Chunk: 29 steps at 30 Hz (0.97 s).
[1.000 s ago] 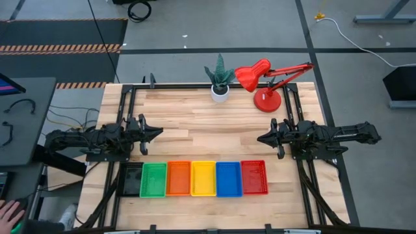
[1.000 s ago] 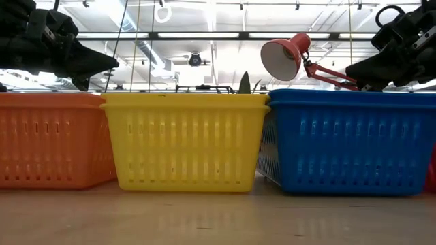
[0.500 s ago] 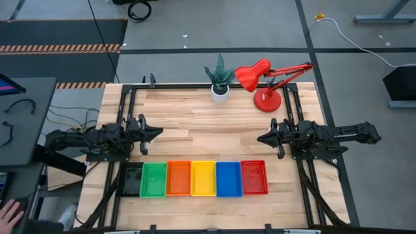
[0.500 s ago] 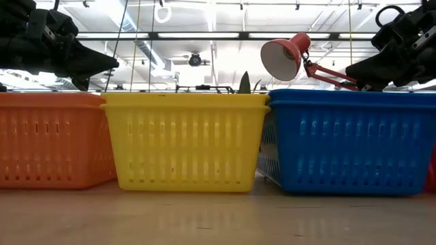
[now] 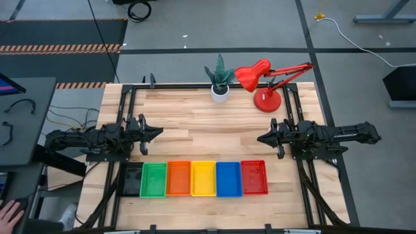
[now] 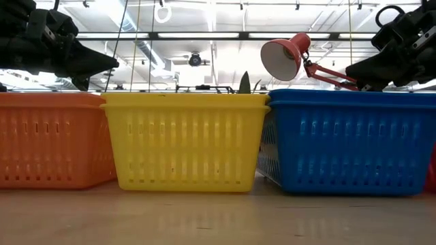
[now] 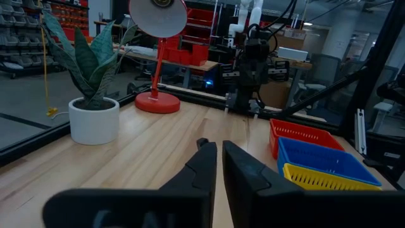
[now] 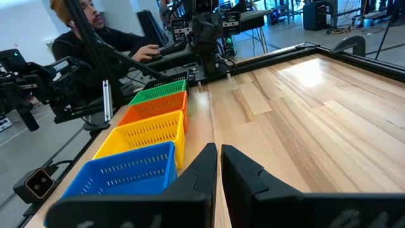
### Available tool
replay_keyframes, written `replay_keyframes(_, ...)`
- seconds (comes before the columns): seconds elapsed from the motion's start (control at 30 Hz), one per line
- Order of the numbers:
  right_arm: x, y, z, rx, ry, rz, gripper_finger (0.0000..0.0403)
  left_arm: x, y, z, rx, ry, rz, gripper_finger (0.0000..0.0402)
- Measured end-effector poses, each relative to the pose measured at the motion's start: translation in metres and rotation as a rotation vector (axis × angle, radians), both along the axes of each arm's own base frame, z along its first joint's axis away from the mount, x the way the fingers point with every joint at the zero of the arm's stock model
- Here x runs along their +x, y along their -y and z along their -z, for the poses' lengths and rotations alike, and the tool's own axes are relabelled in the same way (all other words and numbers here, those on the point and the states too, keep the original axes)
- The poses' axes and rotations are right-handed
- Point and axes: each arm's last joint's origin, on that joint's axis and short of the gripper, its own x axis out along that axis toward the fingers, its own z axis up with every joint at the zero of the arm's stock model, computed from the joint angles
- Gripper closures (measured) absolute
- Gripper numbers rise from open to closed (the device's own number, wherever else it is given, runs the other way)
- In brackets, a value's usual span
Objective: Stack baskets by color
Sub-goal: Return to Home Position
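Six stacks of nested baskets stand side by side in a row along the table's near edge, each resting on its bottom: black (image 5: 132, 179), green (image 5: 154, 179), orange (image 5: 178, 178), yellow (image 5: 203, 178), blue (image 5: 228, 178) and red (image 5: 254, 177). My left gripper (image 5: 159, 132) hovers shut over the table's left side, pointing level toward the middle, beyond the row. My right gripper (image 5: 260, 138) hovers shut over the right side, facing it. Neither touches a basket. The wrist views show each pair of fingers (image 7: 217, 158) (image 8: 215, 158) closed with nothing between.
A white-potted plant (image 5: 220, 79) and a red desk lamp (image 5: 266, 81) stand at the table's far edge. Bare wood lies between the two grippers and beyond the basket row. A person sits beyond the table's left side (image 8: 82, 28); a hand (image 5: 9, 212) shows at bottom left.
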Motion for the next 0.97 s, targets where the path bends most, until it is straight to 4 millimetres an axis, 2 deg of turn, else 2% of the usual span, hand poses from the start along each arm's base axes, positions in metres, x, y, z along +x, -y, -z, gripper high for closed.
replay_keyframes(0.97, 0.0, 0.0, 0.0, 0.0, 0.0, 0.0, 0.0374, 0.0, 0.0, 0.0002, 0.0, -0.001, 0.0, 0.0372)
